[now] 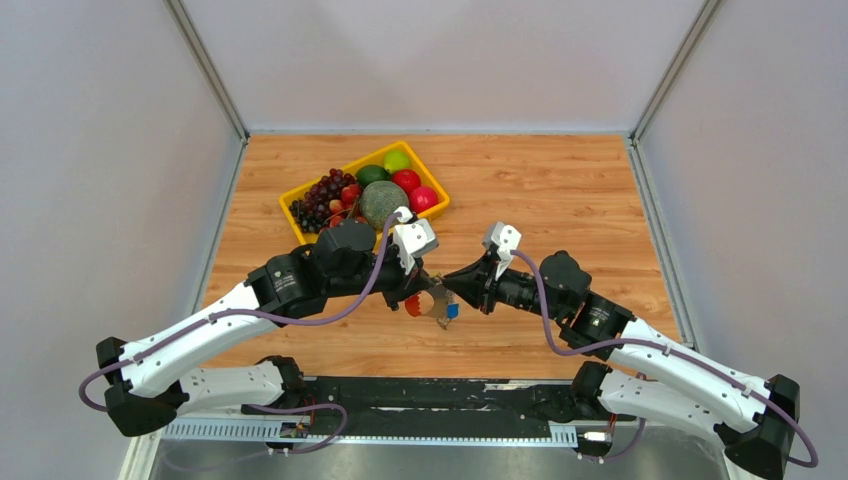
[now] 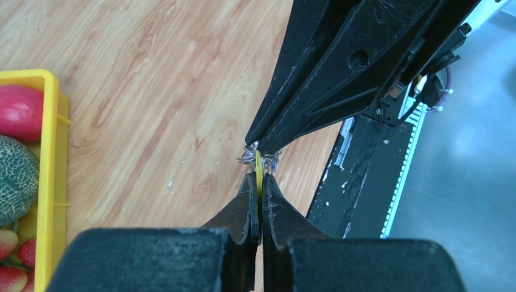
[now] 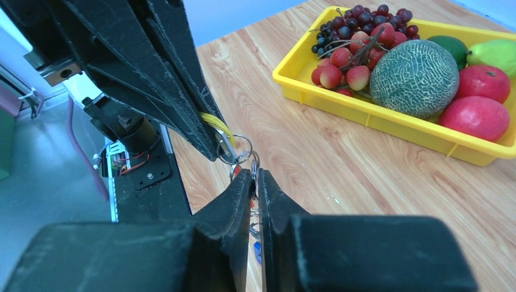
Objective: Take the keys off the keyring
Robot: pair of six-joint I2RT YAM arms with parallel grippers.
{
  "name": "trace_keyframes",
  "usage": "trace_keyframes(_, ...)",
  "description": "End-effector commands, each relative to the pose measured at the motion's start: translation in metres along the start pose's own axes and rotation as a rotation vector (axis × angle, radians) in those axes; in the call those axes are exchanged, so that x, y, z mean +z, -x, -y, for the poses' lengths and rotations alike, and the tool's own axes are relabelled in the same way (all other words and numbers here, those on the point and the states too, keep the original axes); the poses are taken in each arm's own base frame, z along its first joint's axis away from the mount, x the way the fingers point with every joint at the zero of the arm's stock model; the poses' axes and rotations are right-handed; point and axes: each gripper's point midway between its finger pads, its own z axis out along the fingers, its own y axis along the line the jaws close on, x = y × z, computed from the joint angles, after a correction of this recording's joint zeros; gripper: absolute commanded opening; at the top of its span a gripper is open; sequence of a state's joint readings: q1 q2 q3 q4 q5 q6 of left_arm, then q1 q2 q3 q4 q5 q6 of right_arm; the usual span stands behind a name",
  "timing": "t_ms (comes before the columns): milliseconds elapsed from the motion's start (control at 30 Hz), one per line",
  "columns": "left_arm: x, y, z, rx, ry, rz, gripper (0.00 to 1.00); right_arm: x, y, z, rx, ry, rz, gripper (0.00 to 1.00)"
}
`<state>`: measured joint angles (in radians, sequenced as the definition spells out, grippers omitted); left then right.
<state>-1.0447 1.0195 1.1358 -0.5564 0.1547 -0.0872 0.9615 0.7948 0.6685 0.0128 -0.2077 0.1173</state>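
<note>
The keyring (image 1: 438, 303) hangs in the air between my two grippers, above the wooden table near its front middle. Its red oval tag (image 1: 413, 306) and a blue key (image 1: 452, 311) dangle below. My left gripper (image 1: 421, 286) is shut on a yellow key head (image 2: 258, 171), seen edge-on between its fingers, with silvery rings (image 2: 248, 157) just beyond the tips. My right gripper (image 1: 449, 291) is shut on a wire ring of the keyring (image 3: 254, 165). In the right wrist view the yellow key (image 3: 214, 123) sits in the left fingers, and the blue key (image 3: 257, 250) hangs below.
A yellow fruit tray (image 1: 436, 184) with grapes, a melon, apples and green fruit stands at the back left of the table; it also shows in the right wrist view (image 3: 395, 125) and the left wrist view (image 2: 58, 152). The black base rail (image 1: 430, 395) runs along the near edge.
</note>
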Motion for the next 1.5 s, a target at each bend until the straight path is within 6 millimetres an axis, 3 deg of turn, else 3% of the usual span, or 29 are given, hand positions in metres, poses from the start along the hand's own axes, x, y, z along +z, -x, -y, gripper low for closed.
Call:
trace_keyframes(0,-0.002,0.027,0.005,0.022,-0.026,0.095,0.0,-0.001,0.03,-0.013,-0.037,0.066,0.088,0.11)
trace_keyframes(67,-0.002,0.028,0.004,0.018,-0.02,0.095,0.0,-0.001,0.032,-0.014,-0.035,0.066,0.091,0.0)
trace_keyframes(367,0.002,0.012,-0.013,-0.104,0.094,0.017,0.0,-0.014,0.047,-0.003,0.009,-0.02,0.169,0.0)
trace_keyframes(633,0.017,-0.007,0.001,-0.14,0.011,-0.021,0.0,-0.044,0.076,0.007,0.049,-0.109,0.357,0.0)
trace_keyframes(900,0.021,-0.009,0.01,-0.157,-0.04,-0.016,0.0,-0.061,0.076,0.031,0.101,-0.254,0.415,0.0)
trace_keyframes(1167,0.034,-0.012,0.022,-0.166,-0.118,-0.029,0.0,-0.074,0.082,0.023,0.096,-0.199,0.525,0.0)
trace_keyframes(1467,0.065,0.005,0.032,-0.186,-0.2,-0.034,0.0,-0.067,0.088,-0.017,0.002,0.026,0.542,0.0)
